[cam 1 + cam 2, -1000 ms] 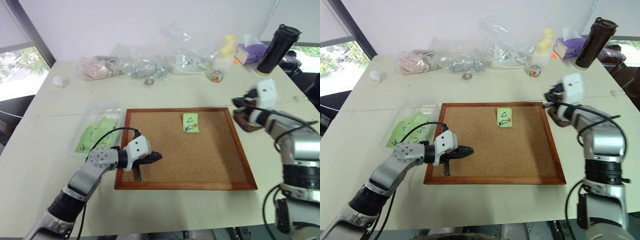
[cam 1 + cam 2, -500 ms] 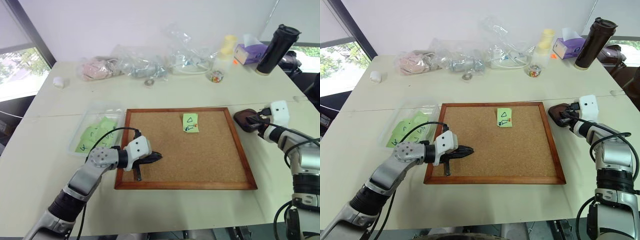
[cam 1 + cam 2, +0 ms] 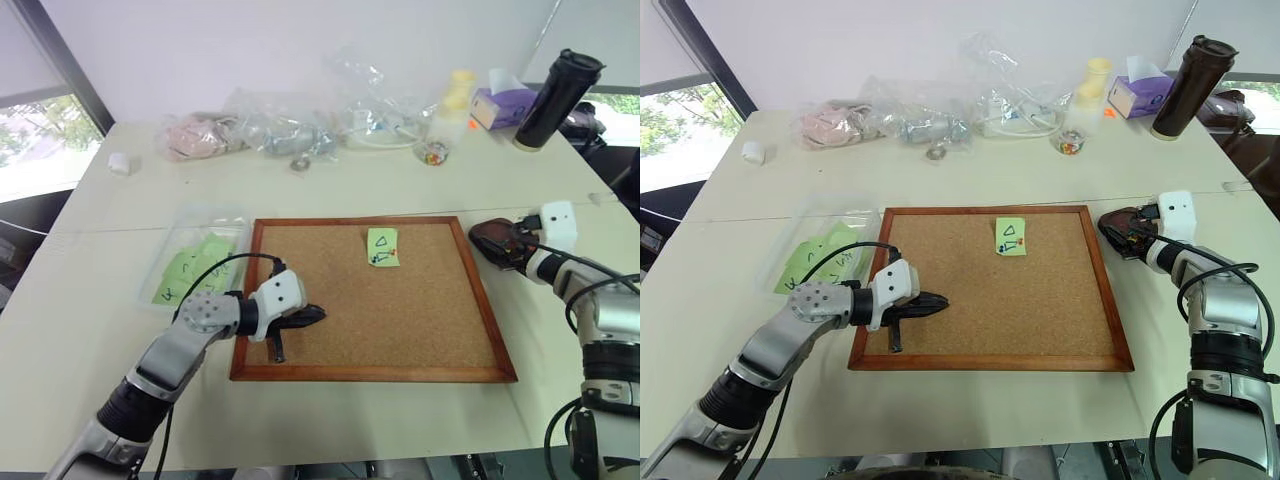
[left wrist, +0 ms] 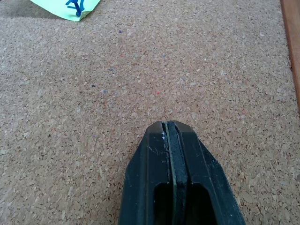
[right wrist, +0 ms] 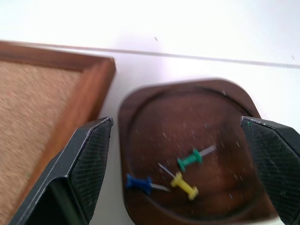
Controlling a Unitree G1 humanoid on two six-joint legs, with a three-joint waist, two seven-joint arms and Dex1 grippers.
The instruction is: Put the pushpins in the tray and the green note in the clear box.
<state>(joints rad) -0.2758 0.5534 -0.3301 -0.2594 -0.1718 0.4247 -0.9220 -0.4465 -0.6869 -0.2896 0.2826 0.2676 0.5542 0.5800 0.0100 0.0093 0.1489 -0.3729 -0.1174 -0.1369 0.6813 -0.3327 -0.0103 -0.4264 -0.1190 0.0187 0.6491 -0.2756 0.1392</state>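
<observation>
Three pushpins, green, yellow and blue, lie inside the tray, just right of the cork board; the right gripper is wide open over it, holding nothing; the green note is on the board, perhaps with a red pin beside it; the left gripper is fully closed and empty over the cork; the clear box stands left of the board

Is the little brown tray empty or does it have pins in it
Not empty. The tray holds three pushpins lying on its floor: a green pin, a yellow pin and a blue pin, seen between the open right hand fingers.
</observation>
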